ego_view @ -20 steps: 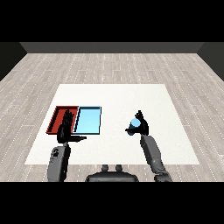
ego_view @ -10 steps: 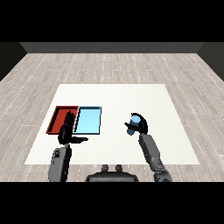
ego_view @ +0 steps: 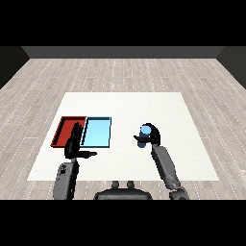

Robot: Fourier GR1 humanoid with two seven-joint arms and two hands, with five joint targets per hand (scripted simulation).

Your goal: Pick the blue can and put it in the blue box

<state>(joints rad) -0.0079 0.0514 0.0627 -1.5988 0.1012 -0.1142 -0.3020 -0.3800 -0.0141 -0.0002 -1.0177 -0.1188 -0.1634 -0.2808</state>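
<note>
Right hand point(ego_view: 150, 136) curls round the blue can point(ego_view: 144, 130) (mostly hidden); left hand point(ego_view: 75, 145) spread.

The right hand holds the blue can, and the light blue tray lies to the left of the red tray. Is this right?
Not entirely. The head view shows the light blue tray to the right of the red tray, not left. The right hand does hold the blue can.

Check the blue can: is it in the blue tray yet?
Not yet. The blue can is outside, held by the right hand curled round it, to the right of the light blue tray.
</note>
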